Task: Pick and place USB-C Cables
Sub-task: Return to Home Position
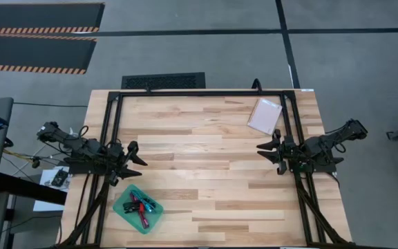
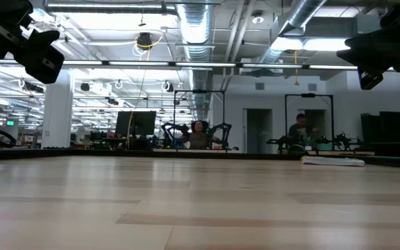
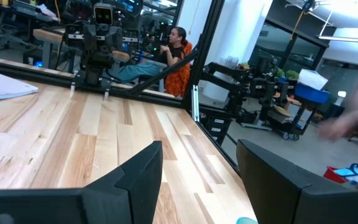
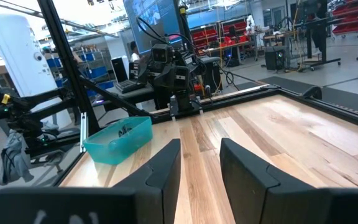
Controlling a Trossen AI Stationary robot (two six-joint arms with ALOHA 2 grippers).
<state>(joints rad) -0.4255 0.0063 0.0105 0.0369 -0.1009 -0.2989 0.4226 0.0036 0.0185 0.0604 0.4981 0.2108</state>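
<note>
From above, note cables in bin, left gripper near it, right gripper well apart, both parted and empty. Low down, hold both high. Through the wrists, retract clear of the bin (nothing to carry).

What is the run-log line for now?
cables: in green bin | left pincer: open, raised, beside bin | right pincer: open, raised | packet: right side, outside bin

Smooth wooden table, seemingly plastic bin
</note>
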